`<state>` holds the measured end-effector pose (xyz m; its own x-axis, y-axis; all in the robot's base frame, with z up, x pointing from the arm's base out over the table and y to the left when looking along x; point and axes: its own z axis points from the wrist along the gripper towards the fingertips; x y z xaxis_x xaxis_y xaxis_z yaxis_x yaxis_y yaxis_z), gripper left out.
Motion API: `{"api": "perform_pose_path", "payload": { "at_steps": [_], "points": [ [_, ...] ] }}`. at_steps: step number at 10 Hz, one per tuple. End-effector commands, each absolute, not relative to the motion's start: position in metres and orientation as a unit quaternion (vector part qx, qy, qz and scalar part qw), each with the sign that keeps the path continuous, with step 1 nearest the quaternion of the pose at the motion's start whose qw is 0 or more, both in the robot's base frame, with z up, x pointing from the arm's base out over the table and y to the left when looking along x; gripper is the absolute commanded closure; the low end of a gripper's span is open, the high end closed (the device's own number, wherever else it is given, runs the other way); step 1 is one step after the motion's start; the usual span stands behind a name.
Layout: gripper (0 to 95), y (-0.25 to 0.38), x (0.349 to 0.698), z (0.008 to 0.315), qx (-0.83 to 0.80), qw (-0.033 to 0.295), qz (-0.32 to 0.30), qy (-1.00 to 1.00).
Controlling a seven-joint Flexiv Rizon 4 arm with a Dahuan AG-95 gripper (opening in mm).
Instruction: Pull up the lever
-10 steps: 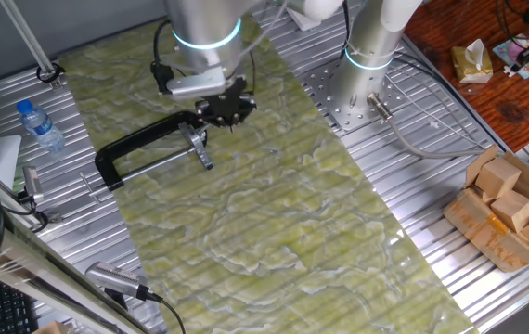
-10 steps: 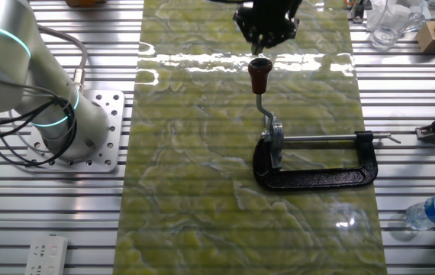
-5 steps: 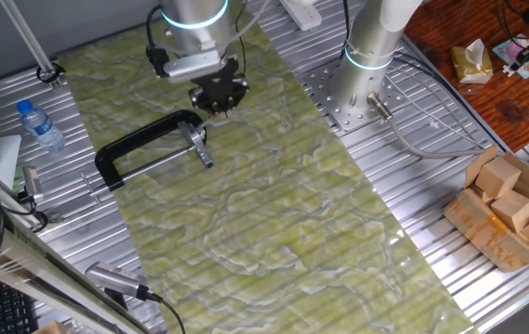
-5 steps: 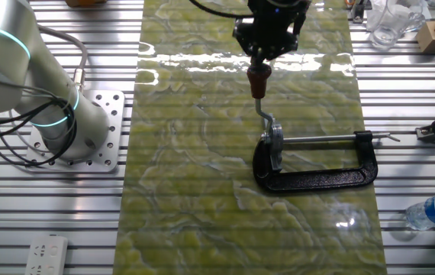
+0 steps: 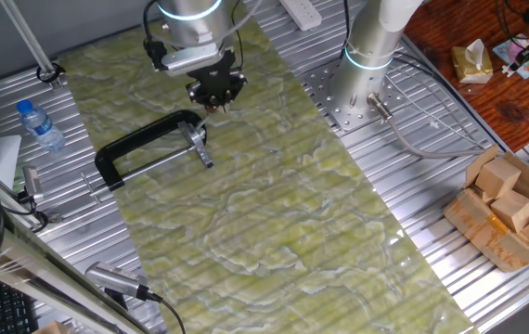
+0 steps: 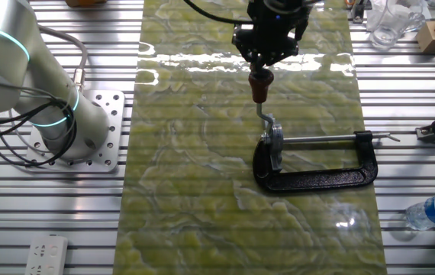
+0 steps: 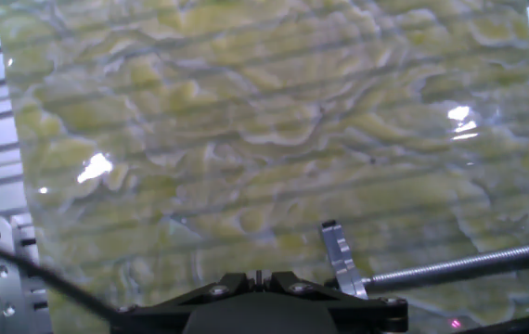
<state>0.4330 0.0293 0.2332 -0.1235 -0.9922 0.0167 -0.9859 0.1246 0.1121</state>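
Observation:
The lever is a thin silver rod with a red-brown knob (image 6: 260,87), hinged to the screw end of the black C-shaped clamp (image 6: 317,179). It rises steeply from the hinge. My gripper (image 6: 261,72) sits on top of the knob, jaws shut on it. In one fixed view the gripper (image 5: 214,102) hangs just above the clamp (image 5: 135,148), and the knob is mostly hidden under it. In the hand view the gripper (image 7: 258,276) shows its fingers pressed nearly together. The knob is hidden there. The clamp's silver hinge plate (image 7: 339,260) and screw (image 7: 459,264) show at the lower right.
The clamp lies on a green marbled mat (image 5: 274,213) over a slatted metal table. A water bottle (image 5: 40,125) lies left of the clamp. The robot base (image 5: 367,65) stands to the right. A box of wooden blocks (image 5: 510,209) sits at the far right.
My gripper has moved sideways to the knob. The lever has stayed at about the same steep angle. The clamp frame has not moved.

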Motion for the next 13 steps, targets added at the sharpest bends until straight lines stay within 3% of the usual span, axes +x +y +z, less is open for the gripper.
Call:
{"api": "perform_pose_path", "payload": {
  "at_steps": [1, 9, 13],
  "points": [
    [95.0, 0.019, 0.432, 0.235, 0.667, 0.042, -0.037, -0.743],
    [95.0, -0.013, 0.441, 0.242, 0.663, 0.035, -0.039, -0.747],
    [95.0, 0.021, 0.458, 0.232, 0.564, 0.027, -0.035, -0.825]
  ]
}}
